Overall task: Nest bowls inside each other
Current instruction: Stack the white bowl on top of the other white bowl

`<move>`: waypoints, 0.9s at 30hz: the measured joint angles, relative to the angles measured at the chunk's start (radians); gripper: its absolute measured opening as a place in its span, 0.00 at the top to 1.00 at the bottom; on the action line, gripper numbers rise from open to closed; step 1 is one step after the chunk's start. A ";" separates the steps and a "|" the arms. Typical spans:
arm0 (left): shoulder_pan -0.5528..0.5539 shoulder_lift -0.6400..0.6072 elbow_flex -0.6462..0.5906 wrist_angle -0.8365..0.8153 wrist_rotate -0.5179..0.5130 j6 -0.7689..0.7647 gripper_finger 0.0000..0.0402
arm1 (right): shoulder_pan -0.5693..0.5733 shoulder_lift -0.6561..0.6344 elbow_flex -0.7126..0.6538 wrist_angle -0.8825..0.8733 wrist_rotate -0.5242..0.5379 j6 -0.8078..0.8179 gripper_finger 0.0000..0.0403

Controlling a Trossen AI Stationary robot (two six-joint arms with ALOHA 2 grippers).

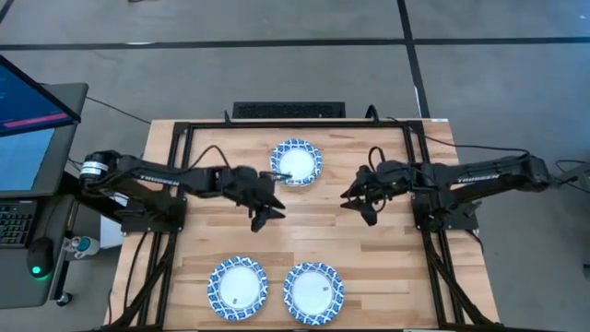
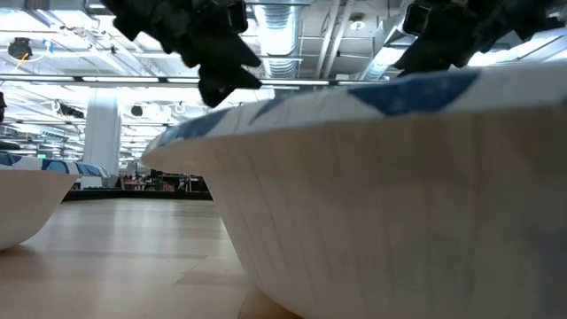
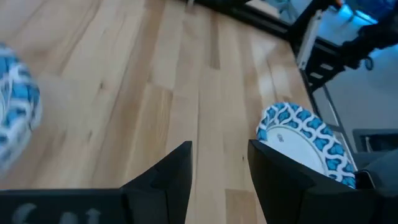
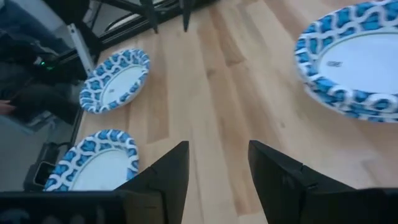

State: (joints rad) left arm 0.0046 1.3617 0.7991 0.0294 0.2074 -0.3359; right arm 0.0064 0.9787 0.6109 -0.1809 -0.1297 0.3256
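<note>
High view is showing three places on the wooden table (image 1: 304,231) where bowls are sitting: one bowl at the far middle (image 1: 296,161), and two at the near edge, the near left bowl (image 1: 237,285) and the near right bowl (image 1: 313,291), which are lying just beside each other. The far one is standing well apart from the near pair. Whether any of them is already a stack of several bowls, the pictures are not letting one say for sure; in the right wrist view the rim of the far bowl is looking layered, so some nesting is perhaps done there.

The left gripper (image 1: 267,214) is hovering over the bare wood just in front of the far bowl, and its jaws are standing open with nothing between them, as the left wrist view is showing only table planks in the gap. The right gripper (image 1: 362,205) is hanging over the table's middle right, near the far bowl too, and its jaws are also parted and holding nothing.

Judging from this, the task is not finishing yet: three separate places are remaining, and they are needing to become one stack. Two more transfers, at least, are seeming to be left.
</note>
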 joint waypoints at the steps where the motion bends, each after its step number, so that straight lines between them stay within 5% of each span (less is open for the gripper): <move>1: -0.019 0.000 -0.008 -0.003 -0.021 -0.024 0.64 | 0.010 0.010 0.000 0.013 0.000 0.001 0.54; 15: -0.294 0.001 -0.038 0.041 -0.319 -0.287 0.64 | 0.185 0.167 0.000 0.157 -0.030 0.034 0.54; 27: -0.399 0.096 -0.007 0.075 -0.407 -0.425 0.64 | 0.358 0.234 0.000 0.253 -0.029 -0.164 0.54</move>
State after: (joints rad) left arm -0.3946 1.4581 0.7917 0.1042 -0.1996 -0.7611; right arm 0.3646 1.2129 0.6114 0.0721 -0.1587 0.1613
